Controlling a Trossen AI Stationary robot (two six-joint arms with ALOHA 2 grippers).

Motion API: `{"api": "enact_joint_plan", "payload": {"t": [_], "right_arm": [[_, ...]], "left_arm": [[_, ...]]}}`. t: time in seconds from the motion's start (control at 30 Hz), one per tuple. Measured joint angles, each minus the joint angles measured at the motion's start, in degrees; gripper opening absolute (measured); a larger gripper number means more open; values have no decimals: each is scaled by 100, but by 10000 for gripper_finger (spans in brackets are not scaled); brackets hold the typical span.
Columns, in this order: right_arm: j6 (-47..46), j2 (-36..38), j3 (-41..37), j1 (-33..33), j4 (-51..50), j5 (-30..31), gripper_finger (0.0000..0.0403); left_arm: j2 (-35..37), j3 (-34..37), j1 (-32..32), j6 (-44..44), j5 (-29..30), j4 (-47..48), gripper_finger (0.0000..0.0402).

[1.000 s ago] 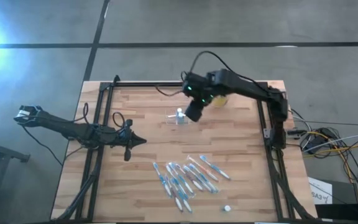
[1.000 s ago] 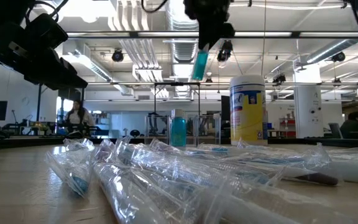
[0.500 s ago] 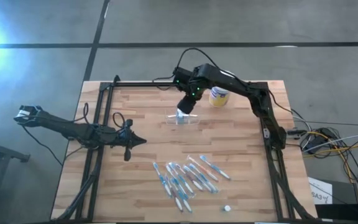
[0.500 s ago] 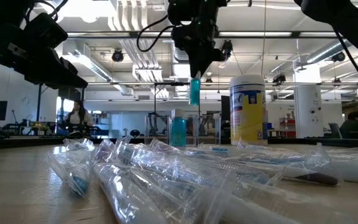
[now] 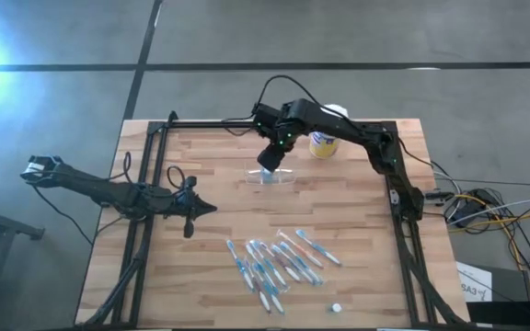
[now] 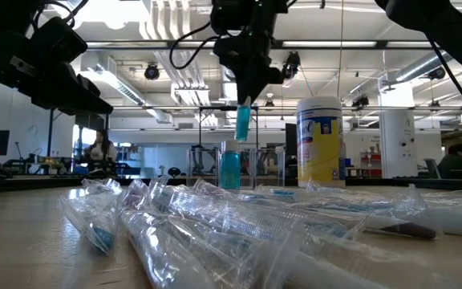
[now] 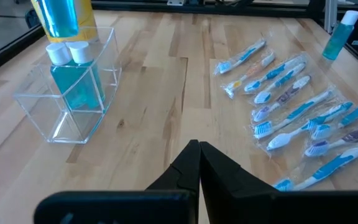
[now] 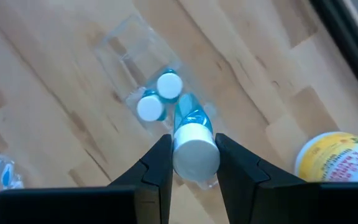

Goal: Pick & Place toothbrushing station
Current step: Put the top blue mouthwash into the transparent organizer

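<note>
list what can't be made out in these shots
- Canister label: the yellow canister is cut by the right wrist view's edge; in the high view the right arm covers part of it.
- Held blue tube: its lower end hides behind its own white cap.
- Toothbrush packets: blurred in the low view, uncountable there.
- Small white object: too small to identify.

Two dark, slim jointed arms. Black cable looped over the right arm (image 5: 339, 124), small green light glowing near its wrist. Left arm (image 5: 109, 191) ended in pointed black fingers (image 7: 194, 174).
</note>
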State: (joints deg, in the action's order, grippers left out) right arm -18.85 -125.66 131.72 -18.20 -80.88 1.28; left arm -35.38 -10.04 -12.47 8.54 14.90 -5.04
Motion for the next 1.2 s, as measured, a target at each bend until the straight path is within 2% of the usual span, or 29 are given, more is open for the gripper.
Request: {"api": "enact_joint_plan", "payload": {"t": [0.8,1.2], "right_arm": [[-66,-20,-1272,-8,1020,15,88],[-63,-18,-1544,-39,1407,22,88]], "left_arm": [[0,0,-2,2,0,-6,10],[0,0,-2,2,0,-7,10]]}}
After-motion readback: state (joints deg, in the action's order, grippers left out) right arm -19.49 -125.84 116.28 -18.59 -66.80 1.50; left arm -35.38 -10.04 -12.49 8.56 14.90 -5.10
